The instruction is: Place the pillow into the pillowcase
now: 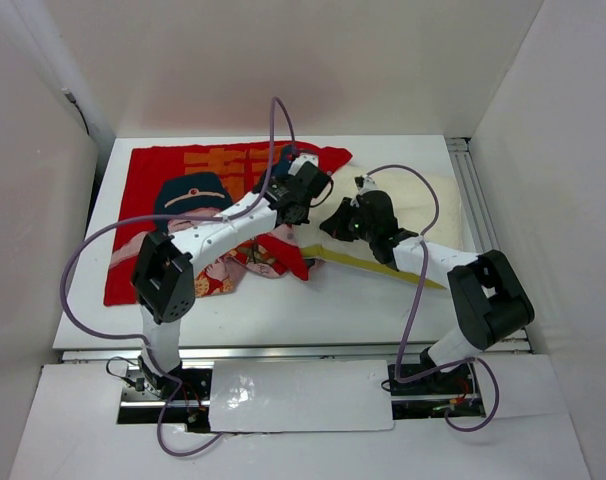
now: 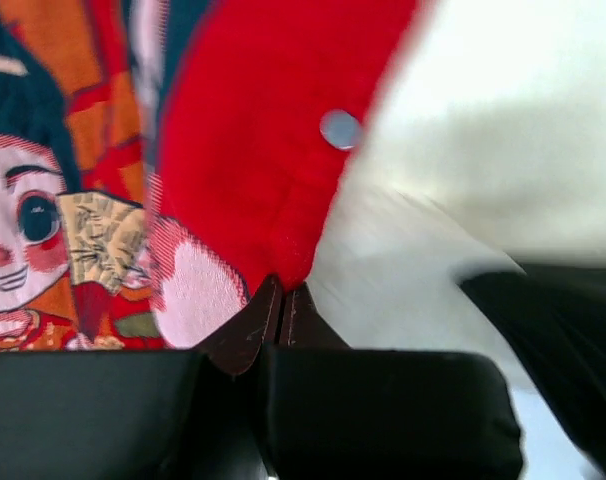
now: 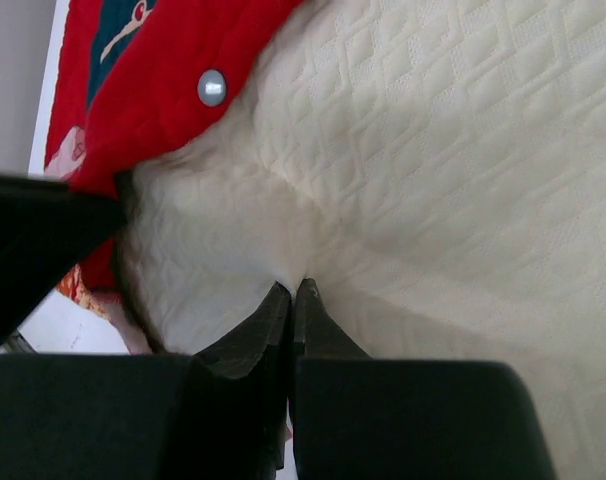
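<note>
Some of pillow (image 1: 451, 215) under pillowcase (image 1: 153, 190)

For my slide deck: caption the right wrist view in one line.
Right gripper pinching a fold of the pillow beside the pillowcase and its snap button.

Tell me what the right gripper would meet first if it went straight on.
The pillow: the right gripper is shut with its tips against the cream fabric, apparently pinching it.

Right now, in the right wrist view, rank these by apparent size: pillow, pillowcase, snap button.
1. pillow: fills most of the frame.
2. pillowcase: red patch at upper left, only partly in view.
3. snap button: small silver dot on the pillowcase.
</note>
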Robot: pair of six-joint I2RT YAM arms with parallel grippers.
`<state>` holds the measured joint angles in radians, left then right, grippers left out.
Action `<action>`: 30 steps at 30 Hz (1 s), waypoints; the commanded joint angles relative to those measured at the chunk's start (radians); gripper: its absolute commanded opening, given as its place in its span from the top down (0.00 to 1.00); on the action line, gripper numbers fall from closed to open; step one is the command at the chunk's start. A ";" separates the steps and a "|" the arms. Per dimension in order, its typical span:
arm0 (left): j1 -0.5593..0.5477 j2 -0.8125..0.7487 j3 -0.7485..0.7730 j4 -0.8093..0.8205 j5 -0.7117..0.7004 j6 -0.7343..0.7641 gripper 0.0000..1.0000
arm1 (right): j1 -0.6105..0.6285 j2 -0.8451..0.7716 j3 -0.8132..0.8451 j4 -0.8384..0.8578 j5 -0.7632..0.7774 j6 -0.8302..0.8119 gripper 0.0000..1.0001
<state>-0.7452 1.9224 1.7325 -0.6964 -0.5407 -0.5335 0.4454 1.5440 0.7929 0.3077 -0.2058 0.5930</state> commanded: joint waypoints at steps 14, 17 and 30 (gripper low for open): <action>-0.238 -0.249 -0.071 0.273 0.473 0.101 1.00 | 0.007 -0.269 -0.182 0.503 0.026 0.220 1.00; -0.267 -0.260 -0.047 0.291 0.531 0.101 1.00 | 0.016 -0.219 -0.202 0.640 -0.009 0.249 1.00; -0.276 -0.307 -0.132 0.308 0.551 0.066 1.00 | 0.081 0.022 -0.227 0.682 -0.208 0.142 1.00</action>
<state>-1.0058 1.6447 1.6108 -0.4618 -0.0360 -0.4335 0.4980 1.5581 0.5396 0.8719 -0.3428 0.7860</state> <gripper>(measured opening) 0.051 0.019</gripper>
